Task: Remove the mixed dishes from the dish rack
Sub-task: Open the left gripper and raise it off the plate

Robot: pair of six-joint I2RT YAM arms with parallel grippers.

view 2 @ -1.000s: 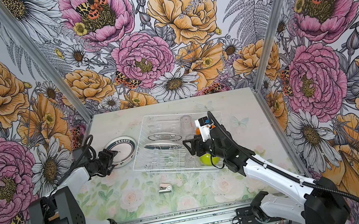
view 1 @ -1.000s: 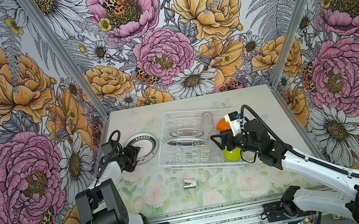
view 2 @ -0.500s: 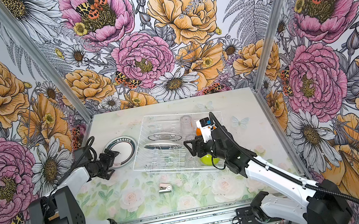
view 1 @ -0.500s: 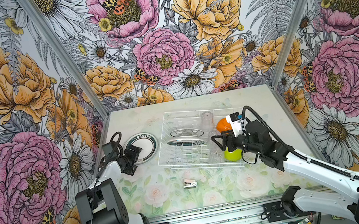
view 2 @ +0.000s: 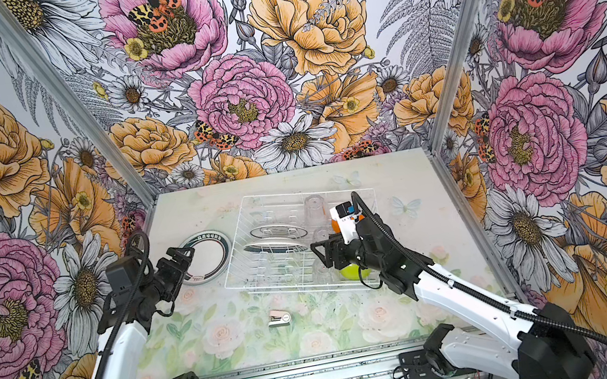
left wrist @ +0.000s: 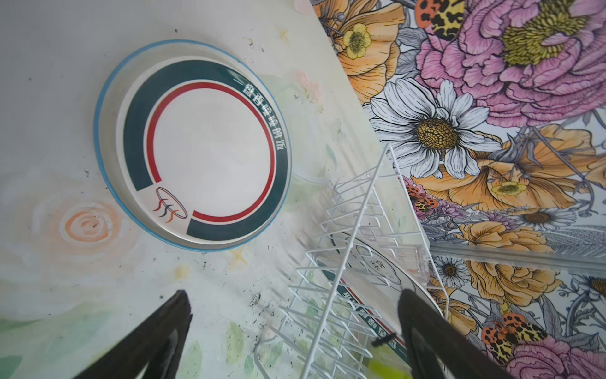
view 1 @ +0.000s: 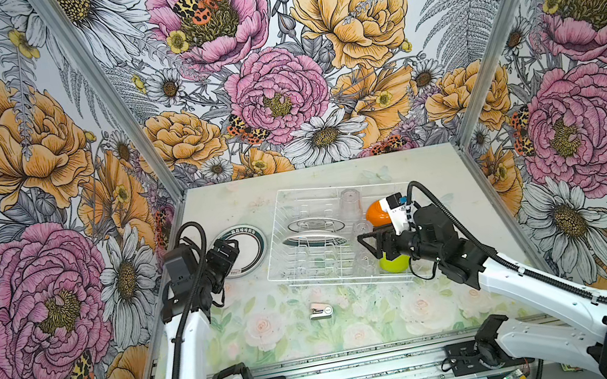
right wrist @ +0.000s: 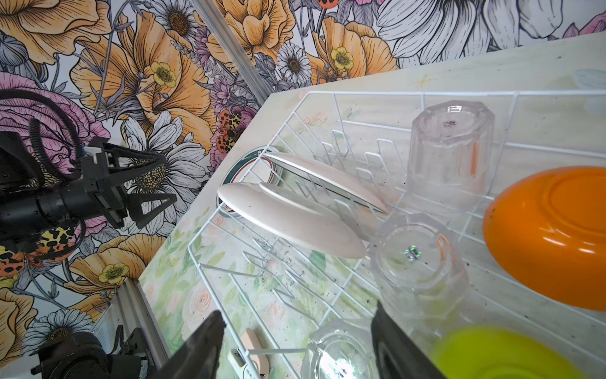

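One plate [view 1: 249, 246] flat on table [view 1: 401, 321], left gripper [view 1: 234, 258] gaping near it

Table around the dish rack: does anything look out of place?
Only a small pink-white stapler-like object, lying on the table in front of the dish rack; it is no dish. Nothing looks spilled.

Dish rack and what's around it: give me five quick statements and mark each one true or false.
1. One plate lies flat on the table, outside the dish rack. True.
2. The dish rack holds one standing plate. False: two standing plates are in it.
3. The orange bowl sits upside down in the dish rack. True.
4. The left end effector is shut on a plate. False: it is open and empty.
5. The three clear tumblers stand on the table. False: all three are in the dish rack.
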